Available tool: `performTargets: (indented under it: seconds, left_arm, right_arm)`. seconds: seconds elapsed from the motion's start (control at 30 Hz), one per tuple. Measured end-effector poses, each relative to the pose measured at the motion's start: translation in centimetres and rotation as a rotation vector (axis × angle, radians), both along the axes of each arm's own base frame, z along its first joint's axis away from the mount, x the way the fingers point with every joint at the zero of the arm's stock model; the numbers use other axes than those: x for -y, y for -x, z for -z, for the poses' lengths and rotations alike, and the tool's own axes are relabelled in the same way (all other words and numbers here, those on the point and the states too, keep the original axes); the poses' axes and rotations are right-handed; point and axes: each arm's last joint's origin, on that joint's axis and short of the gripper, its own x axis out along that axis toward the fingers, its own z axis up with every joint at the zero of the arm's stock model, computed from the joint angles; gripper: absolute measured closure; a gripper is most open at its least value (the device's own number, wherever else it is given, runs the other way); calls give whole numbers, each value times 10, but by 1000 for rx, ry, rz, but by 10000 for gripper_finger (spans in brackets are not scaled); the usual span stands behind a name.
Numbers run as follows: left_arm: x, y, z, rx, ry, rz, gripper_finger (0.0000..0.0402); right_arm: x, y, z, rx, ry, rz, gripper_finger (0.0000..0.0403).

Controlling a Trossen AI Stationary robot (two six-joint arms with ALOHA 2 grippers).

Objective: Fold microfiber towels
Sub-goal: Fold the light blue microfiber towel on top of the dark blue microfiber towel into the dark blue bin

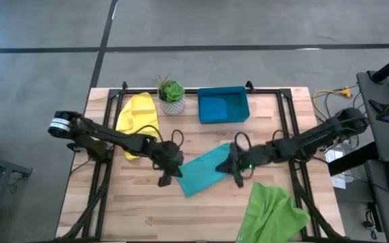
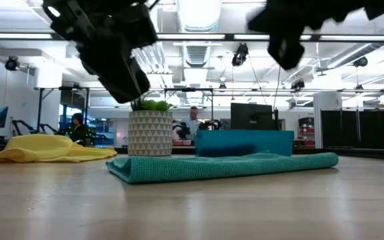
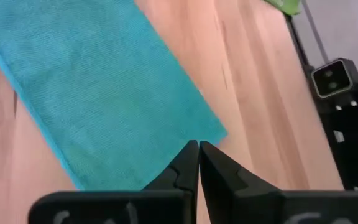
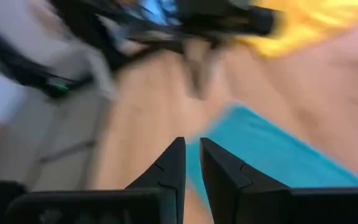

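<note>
The teal towel point(image 3: 98, 87) is soft cloth with tiny bumps. The table point(image 1: 147, 216) is smooth, pale wood planks. The blue tray point(image 1: 223, 106) looks like hard plastic. The plant pot point(image 2: 150, 133) has a patterned, matt skin.
</note>
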Motion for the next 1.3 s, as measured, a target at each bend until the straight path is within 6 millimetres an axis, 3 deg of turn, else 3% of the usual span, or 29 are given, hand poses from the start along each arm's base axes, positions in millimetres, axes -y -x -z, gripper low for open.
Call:
performTargets:
  seconds: [0.1,0.3,0.57,0.83,1.13,1.3]
  left_arm:
    - [2,18,-3,11,20,-21,401]
    - [5,65,-3,39,58,-56,401]
    - [12,109,-12,161,100,30,402]
    - [11,123,-26,262,127,51,402]
    - [14,124,-30,313,147,75,402]
    - [19,123,-28,301,153,101,402]
  right_arm:
    - [-25,-17,1,16,-79,-30,360]
    - [-67,-67,15,-106,-22,-81,347]
    - [-105,-136,45,-331,202,-149,261]
    - [-119,-173,63,-508,431,-131,202]
    - [-112,-184,85,-741,515,-134,200]
    - [-112,-193,92,-783,508,-144,203]
